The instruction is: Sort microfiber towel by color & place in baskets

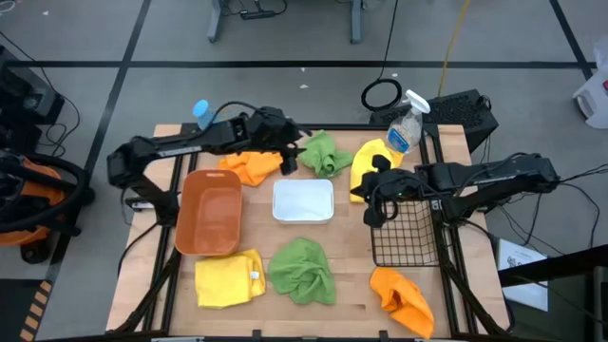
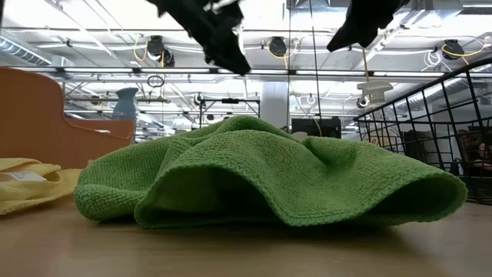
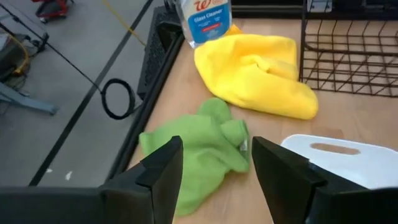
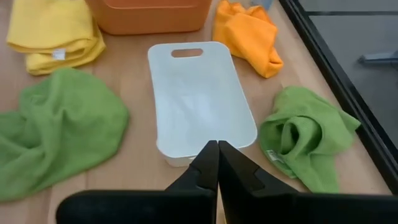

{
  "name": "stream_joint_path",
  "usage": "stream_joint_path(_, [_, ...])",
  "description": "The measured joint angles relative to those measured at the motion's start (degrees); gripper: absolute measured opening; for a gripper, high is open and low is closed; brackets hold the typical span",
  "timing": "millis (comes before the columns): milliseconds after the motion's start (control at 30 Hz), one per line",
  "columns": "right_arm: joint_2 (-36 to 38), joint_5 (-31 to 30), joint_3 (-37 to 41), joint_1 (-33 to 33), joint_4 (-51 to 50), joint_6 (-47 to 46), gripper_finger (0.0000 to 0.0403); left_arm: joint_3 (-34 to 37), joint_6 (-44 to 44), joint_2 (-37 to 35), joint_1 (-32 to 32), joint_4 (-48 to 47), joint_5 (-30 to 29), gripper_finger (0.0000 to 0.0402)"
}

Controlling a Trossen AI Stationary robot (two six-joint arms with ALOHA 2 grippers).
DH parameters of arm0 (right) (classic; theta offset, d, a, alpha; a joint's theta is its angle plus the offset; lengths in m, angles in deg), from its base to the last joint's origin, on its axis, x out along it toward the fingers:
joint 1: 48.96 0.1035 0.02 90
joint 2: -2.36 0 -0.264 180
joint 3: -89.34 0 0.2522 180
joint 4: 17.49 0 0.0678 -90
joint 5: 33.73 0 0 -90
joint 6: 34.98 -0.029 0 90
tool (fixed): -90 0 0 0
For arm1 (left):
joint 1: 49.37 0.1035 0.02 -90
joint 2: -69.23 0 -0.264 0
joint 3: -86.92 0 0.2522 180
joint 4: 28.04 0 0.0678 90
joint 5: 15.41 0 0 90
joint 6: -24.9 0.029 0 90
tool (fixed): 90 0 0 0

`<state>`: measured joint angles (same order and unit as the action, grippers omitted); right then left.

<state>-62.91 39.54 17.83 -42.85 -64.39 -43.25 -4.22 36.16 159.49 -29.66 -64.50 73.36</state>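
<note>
Six towels lie on the table: an orange towel [image 1: 252, 168], a green towel [image 1: 323, 152] and a yellow towel [image 1: 370, 163] toward the far edge, and a yellow towel [image 1: 228, 277], a green towel [image 1: 302, 271] and an orange towel [image 1: 404, 299] toward the near edge. The orange-brown tub [image 1: 209, 214], white tub [image 1: 304, 201] and black wire basket [image 1: 408, 233] stand in a row. My left gripper [image 3: 214, 168] is open and held above the table, just left of the far green towel [image 3: 199, 146]. My right gripper [image 4: 217, 158] is shut and hovers at the white tub's [image 4: 199, 93] right end.
A clear spray bottle [image 1: 406, 128] stands at the far edge beside the far yellow towel. In the low view the near green towel [image 2: 261, 177] fills the foreground, with the wire basket [image 2: 438, 131] to the right and the orange tub [image 2: 31, 108] to the left.
</note>
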Motion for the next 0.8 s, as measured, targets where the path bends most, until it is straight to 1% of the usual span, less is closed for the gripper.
stream_joint_path(167, [-0.9,0.1,0.0,0.0,0.3,-0.2,0.0000,0.0,-1.8,6.0,0.2,5.9,0.4,0.0199])
stream_joint_path(300, [-1.0,0.3,0.0,0.0,-0.1,-1.2,0.0000,0.0,-2.0,9.5,0.2,6.9,0.0,0.0199])
stream_joint_path(467, [-1.0,0.3,0.0,0.0,-0.1,-1.2,0.0000,0.0,-4.5,12.9,0.2,9.3,-0.6,0.0199])
stream_joint_path(633, [-1.0,0.3,0.0,0.0,-0.1,-0.7,0.0000,0.0,-4.9,16.4,0.2,12.6,-0.9,0.0199])
stream_joint_path(800, [-1.0,0.3,0.0,0.0,-0.1,-0.7,0.0000,0.0,-4.9,17.5,0.0,12.6,-1.2,0.0199])
